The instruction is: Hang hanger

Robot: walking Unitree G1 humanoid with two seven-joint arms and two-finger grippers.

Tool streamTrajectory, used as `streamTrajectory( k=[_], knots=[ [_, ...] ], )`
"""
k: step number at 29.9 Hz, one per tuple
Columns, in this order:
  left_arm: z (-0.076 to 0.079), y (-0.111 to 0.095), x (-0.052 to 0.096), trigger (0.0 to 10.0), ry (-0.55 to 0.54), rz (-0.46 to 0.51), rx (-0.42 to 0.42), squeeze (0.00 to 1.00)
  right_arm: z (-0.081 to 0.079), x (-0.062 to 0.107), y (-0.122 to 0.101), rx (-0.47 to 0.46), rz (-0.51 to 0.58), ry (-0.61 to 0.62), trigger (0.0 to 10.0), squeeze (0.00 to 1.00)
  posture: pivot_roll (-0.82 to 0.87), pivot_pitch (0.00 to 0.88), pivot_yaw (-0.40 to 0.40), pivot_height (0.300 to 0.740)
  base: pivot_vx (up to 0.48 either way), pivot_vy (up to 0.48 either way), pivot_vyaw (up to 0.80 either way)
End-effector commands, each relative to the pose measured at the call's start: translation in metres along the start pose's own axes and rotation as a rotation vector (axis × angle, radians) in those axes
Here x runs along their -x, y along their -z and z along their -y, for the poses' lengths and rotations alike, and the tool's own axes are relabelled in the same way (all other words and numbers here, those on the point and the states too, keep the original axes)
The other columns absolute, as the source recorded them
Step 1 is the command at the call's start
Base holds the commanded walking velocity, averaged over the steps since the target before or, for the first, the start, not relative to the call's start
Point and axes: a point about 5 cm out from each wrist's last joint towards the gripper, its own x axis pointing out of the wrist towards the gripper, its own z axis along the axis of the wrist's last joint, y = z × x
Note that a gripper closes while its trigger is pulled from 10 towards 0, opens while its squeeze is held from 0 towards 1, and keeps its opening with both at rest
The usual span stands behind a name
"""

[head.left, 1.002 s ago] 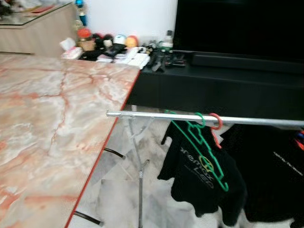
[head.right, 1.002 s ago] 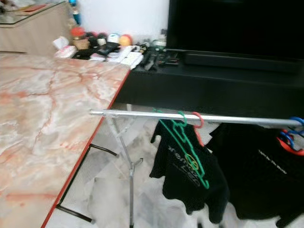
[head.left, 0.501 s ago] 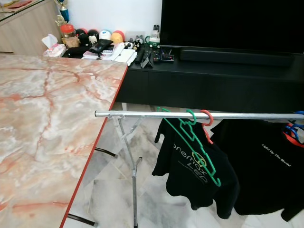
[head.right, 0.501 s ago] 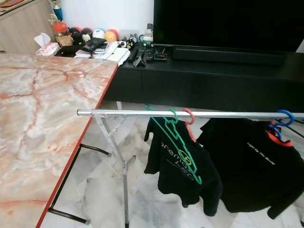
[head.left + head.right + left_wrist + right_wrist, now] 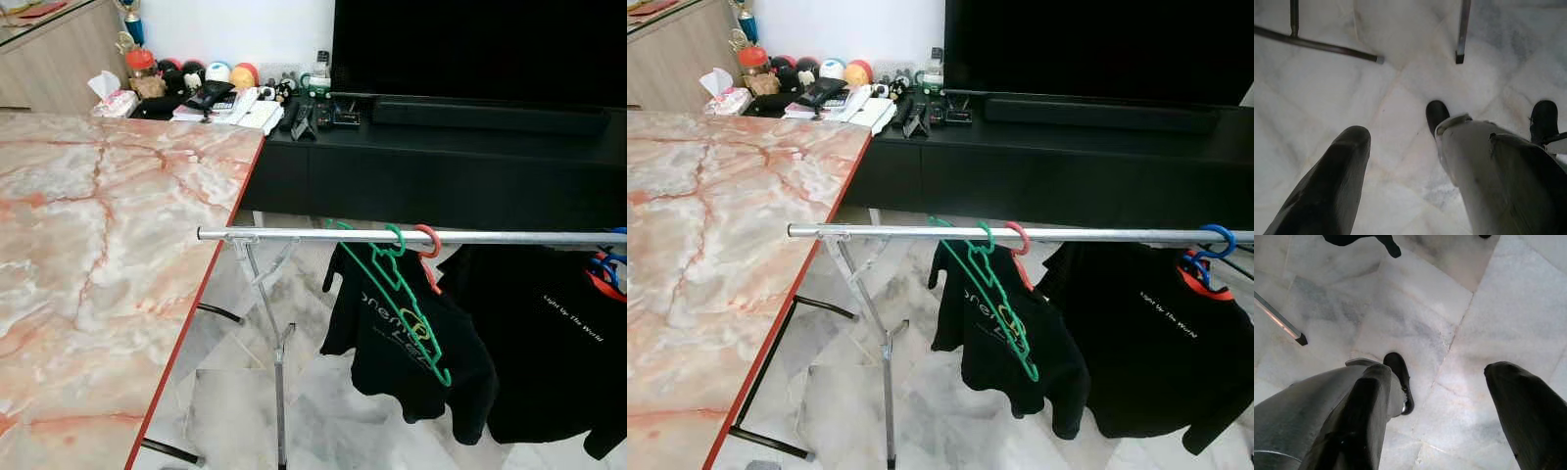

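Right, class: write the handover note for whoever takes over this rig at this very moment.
Left end effector: open, holding nothing, pointing down at the pale marble floor.
Right end effector: open, holding nothing, also hanging over the floor.
Silver metal clothes rail stands beside the pink marble table.
On the rail: green plastic hanger and red plastic hanger with a black printed T-shirt; further right, blue plastic hanger with another black T-shirt.
Done: those hangers are hung.
Left: no loose hanger in sight; find one if another is due.
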Motion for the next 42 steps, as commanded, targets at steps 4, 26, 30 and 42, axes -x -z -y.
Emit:
streamTrajectory(
  k=[4, 26, 30, 42],
  knots=[
    [0.001, 0.003, 0.001, 10.0, -0.004, -0.009, 0.004, 0.00, -0.011, -0.006, -0.017, 0.023, 0.040, -0.046, 10.0, 0.00, -0.01, 0.163, 0.018, 0.740, 0.000, 0.000, 0.00],
    [-0.002, 0.007, 0.002, 10.0, -0.010, -0.026, -0.027, 0.00, -0.017, -0.011, -0.016, -0.007, -0.041, -0.043, 10.0, 0.00, 0.01, 0.179, 0.015, 0.740, 0.000, -0.137, 0.00],
    [-0.003, 0.008, 0.002, 10.0, -0.014, -0.029, -0.030, 0.00, -0.020, -0.014, -0.027, -0.003, -0.031, -0.046, 10.0, 0.00, 0.01, 0.181, 0.012, 0.740, 0.000, 0.000, 0.00],
    [-0.003, 0.009, 0.003, 10.0, -0.014, -0.024, -0.007, 0.00, -0.024, -0.023, -0.067, -0.001, 0.007, -0.045, 10.0, 0.00, 0.01, 0.180, 0.011, 0.740, 0.000, 0.000, 0.00]
  ],
)
